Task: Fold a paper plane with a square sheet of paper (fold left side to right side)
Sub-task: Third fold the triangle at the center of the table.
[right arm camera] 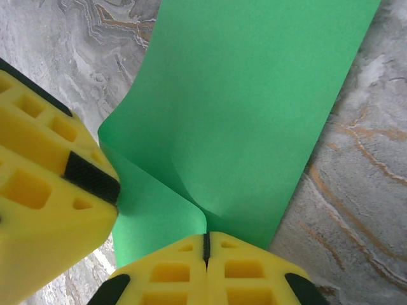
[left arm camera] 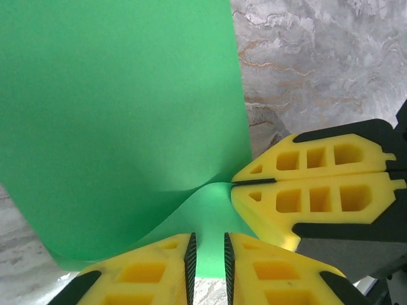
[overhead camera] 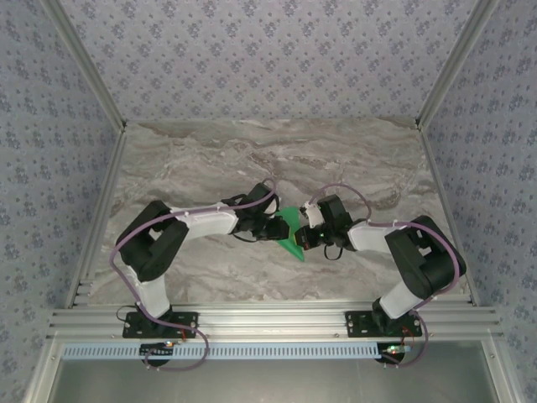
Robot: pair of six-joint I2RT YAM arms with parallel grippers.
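"Left gripper (left arm camera: 208,244) – how does it stand?"
"Narrow: a slim gap between its jaws, with the green sheet of paper (left arm camera: 127,114) lying just beyond it."
"And the right gripper (right arm camera: 205,240)?"
"Clamped tight on a curled fold of the same sheet."
"Where does the sheet lie?"
"Midway across the marble table (overhead camera: 252,151), between the two grippers – it bulges up near them and stretches away over the stone."

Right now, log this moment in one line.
square sheet of paper: curled, above table | left gripper: open, narrow gap with nothing in it | right gripper: shut on its edge
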